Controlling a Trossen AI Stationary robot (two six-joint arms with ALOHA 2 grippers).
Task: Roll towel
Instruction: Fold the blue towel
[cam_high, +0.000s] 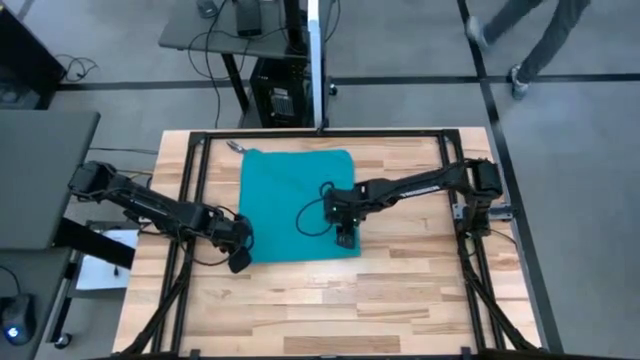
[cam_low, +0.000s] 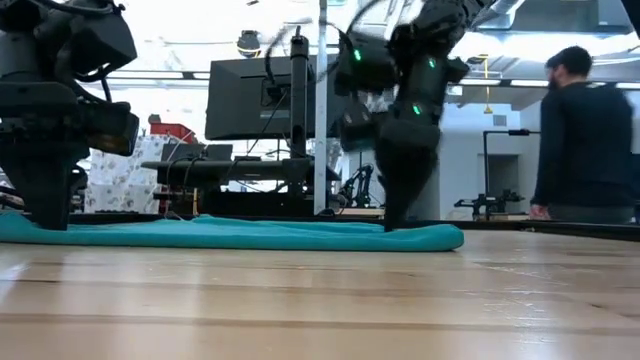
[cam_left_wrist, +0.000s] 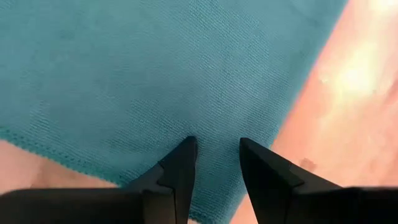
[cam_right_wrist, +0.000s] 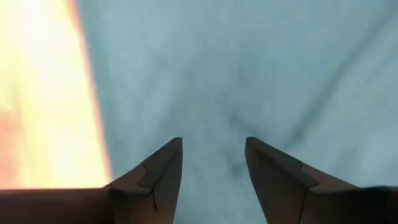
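The teal towel (cam_high: 295, 200) lies spread flat on the wooden table, a low strip in the low view (cam_low: 250, 234). My left gripper (cam_high: 240, 258) stands open over its near left corner, pointing steeply down, with cloth (cam_left_wrist: 155, 74) under and between the fingers (cam_left_wrist: 217, 149). My right gripper (cam_high: 345, 238) is open over the towel's near right corner, a little in from the right edge, with cloth (cam_right_wrist: 261, 62) filling its wrist view below the fingers (cam_right_wrist: 213, 146). In the low view both grippers, left (cam_low: 45, 222) and right (cam_low: 395, 222), reach down to the towel's top. My left gripper's fingertips (cam_left_wrist: 186, 149) come from above, slanting down onto the towel's near left corner (cam_left_wrist: 211, 127); I cannot tell whether they touch the cloth. My right gripper's fingertips (cam_right_wrist: 171, 152) point down at the cloth beside the right edge (cam_right_wrist: 93, 93); touching or just above, I cannot tell.
Bare wood (cam_high: 300, 310) stretches from the towel to the near edge. Black frame rails (cam_high: 185, 200) run along both sides of the table. A small metal piece (cam_high: 235, 147) lies at the towel's far left corner. A person (cam_low: 585, 130) stands in the room beyond.
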